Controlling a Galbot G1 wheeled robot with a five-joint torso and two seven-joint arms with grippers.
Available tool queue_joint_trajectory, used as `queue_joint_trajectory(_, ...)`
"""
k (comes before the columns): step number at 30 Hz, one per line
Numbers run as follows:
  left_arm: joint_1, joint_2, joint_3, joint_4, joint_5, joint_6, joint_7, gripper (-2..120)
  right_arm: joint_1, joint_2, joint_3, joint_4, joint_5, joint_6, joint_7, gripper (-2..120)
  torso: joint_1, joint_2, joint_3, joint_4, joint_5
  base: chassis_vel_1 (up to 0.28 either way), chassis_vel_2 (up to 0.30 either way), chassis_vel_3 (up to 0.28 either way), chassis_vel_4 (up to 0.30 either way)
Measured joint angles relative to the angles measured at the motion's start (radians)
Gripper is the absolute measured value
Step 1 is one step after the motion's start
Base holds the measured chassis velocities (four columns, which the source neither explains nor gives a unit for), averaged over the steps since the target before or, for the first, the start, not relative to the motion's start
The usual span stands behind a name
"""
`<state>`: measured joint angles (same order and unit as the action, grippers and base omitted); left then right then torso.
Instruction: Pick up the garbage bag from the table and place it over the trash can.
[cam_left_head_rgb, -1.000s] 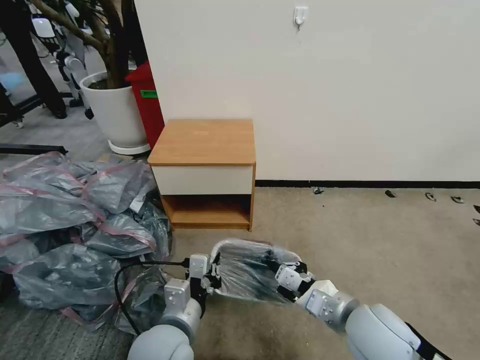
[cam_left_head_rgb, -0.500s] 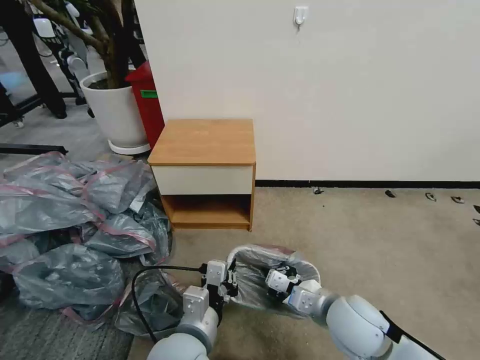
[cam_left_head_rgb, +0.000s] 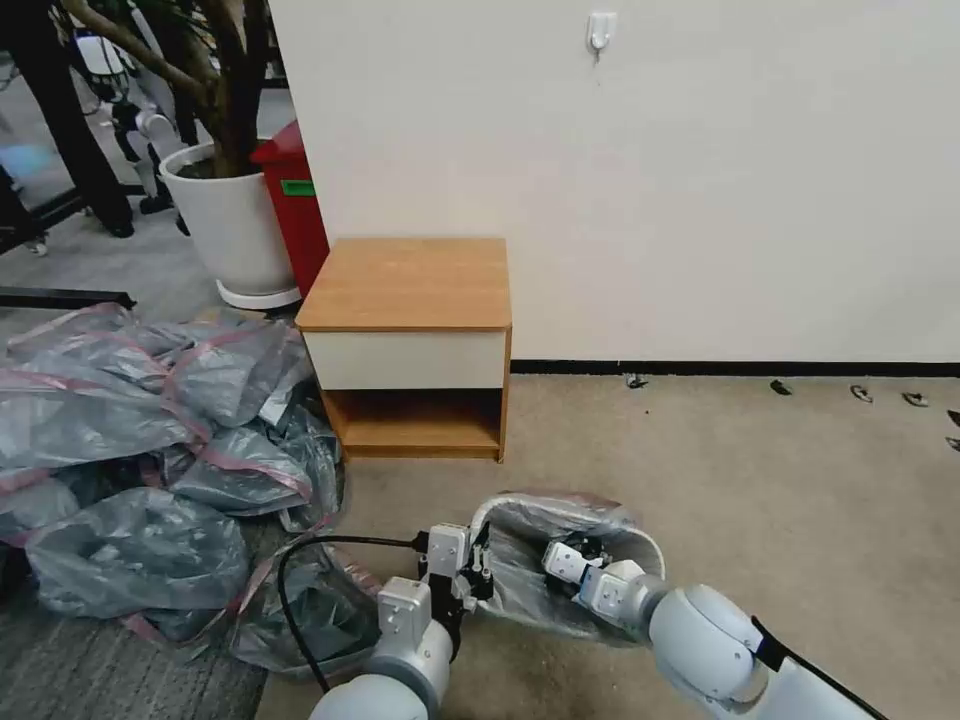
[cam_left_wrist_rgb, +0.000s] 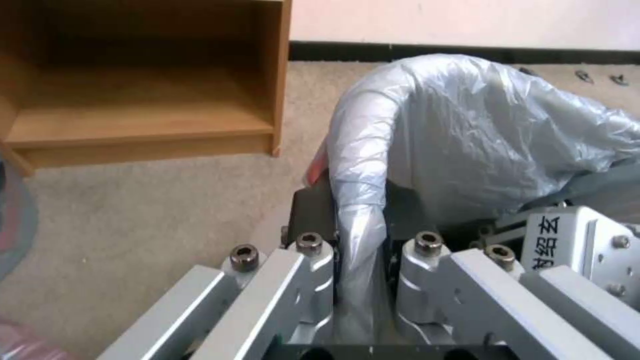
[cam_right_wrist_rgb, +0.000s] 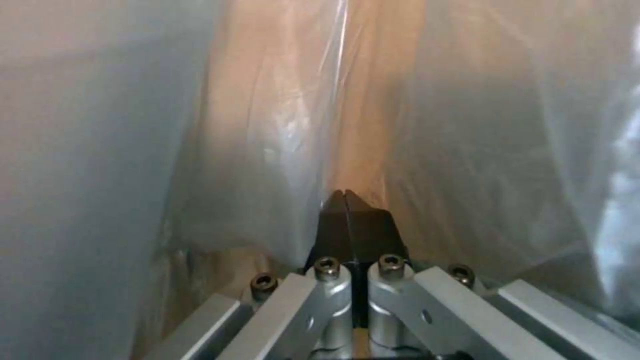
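The garbage bag (cam_left_head_rgb: 530, 520), grey with a pink band, is draped over the trash can (cam_left_head_rgb: 657, 553), whose pale rim shows through it on the carpet in front of the table (cam_left_head_rgb: 405, 285). My left gripper (cam_left_head_rgb: 482, 578) sits at the can's left rim. In the left wrist view it (cam_left_wrist_rgb: 360, 225) is shut on a fold of the garbage bag (cam_left_wrist_rgb: 467, 130) stretched over that rim. My right gripper (cam_left_head_rgb: 572, 553) reaches down inside the bag. In the right wrist view its fingers (cam_right_wrist_rgb: 333, 227) are pressed together, with the garbage bag (cam_right_wrist_rgb: 100, 150) all around them.
A big heap of grey bags (cam_left_head_rgb: 130, 430) covers the floor left of the table. A white plant pot (cam_left_head_rgb: 230, 225) and a red bin (cam_left_head_rgb: 295, 200) stand behind it. A black cable (cam_left_head_rgb: 300, 570) loops by my left arm. Open carpet (cam_left_head_rgb: 780, 470) lies to the right.
Both grippers and the bag have shifted right and nearer to me. The right gripper has sunk deeper into the bag, which now spreads wider over the can's rim.
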<state>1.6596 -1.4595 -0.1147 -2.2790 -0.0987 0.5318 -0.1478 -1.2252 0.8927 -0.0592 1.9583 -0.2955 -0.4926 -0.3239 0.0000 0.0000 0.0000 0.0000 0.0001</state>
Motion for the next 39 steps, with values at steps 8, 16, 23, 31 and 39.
queue_joint_trajectory(8, -0.01, -0.002, -0.031, 0.018, -0.039, 0.014, -0.021, 9, -0.048, -0.007, 0.049, 0.059, 0.004, 0.021, -0.002, 0, 0.0, 0.0, 0.0, 0.0, 0.0, 0.0, 0.0, 0.0, 0.0)
queue_joint_trajectory(16, -0.043, -0.002, -0.118, 0.051, -0.16, 0.054, -0.078, 8, -0.152, -0.048, 0.149, 0.222, 0.057, 0.056, -0.003, 0, 0.0, 0.0, 0.0, -0.0001, -0.0002, 0.0, 0.0, 0.0, 0.0)
queue_joint_trajectory(23, -0.069, 0.003, -0.198, 0.049, -0.348, 0.114, -0.149, 8, -0.223, -0.018, 0.246, 0.315, 0.175, 0.147, 0.02, 0, 0.0, 0.0, 0.0, 0.0001, -0.0003, 0.0, 0.0, 0.0, 0.0)
queue_joint_trajectory(31, -0.096, 0.043, -0.289, 0.031, -0.667, 0.164, -0.174, 8, -0.32, 0.17, 0.367, 0.384, 0.332, 0.302, 0.093, 25, 0.0, 0.0, 0.0, -0.0003, -0.0001, 0.0, 0.0, 0.0, 0.0)
queue_joint_trajectory(39, -0.097, 0.077, -0.301, 0.08, -0.719, 0.206, -0.157, 8, -0.366, 0.26, 0.42, 0.314, 0.375, 0.392, 0.093, 53, 0.0, 0.0, 0.0, 0.0, -0.0002, 0.0, 0.0, 0.0, 0.0)
